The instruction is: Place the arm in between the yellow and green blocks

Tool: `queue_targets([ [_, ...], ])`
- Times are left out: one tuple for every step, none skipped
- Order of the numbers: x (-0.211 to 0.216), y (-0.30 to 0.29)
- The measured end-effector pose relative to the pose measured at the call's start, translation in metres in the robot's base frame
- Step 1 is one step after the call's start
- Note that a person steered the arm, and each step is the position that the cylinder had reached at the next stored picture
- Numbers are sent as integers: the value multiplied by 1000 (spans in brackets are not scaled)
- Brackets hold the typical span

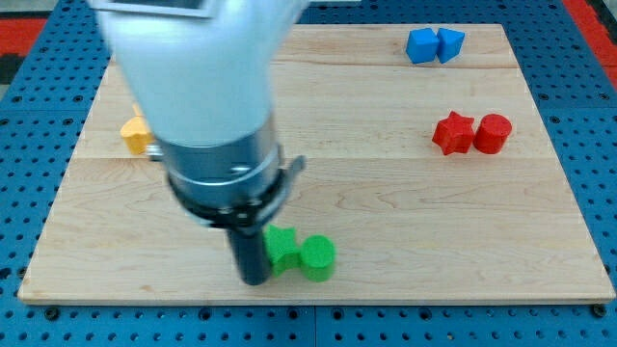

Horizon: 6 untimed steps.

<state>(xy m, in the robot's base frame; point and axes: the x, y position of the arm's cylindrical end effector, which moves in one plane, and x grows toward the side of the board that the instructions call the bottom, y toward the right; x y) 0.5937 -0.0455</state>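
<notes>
While my tip rests on the board at the view's bottom, it sits touching, or all but touching, the left side of the green star, with the green cylinder just beyond that, further to the view's right. I carry no claw at all, only a straight dark rod, so nothing opens or closes and nothing is held. The relation that matters is this: the yellow block lies up and to the view's left of my tip, well apart from it, partly hidden behind my own white arm body, so its shape is hard to make out. The greens lie immediately to my right. So I judge that I am on the correct side of the greens but crowded against them, far from the middle of the gap; the line from yellow to green runs diagonally from upper left to lower right, and the next move would call for sliding up and left along it, away from the star, without nudging it. The greens are bright, small, and touching each other. Red star, red cylinder and two blue blocks sit far off to the right, out of the matter.
</notes>
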Motion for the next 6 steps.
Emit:
queue_targets([
  [0,23],
  [3,-21],
  [-41,-49],
  [-86,-49],
  [-105,-49],
  [-106,-49],
])
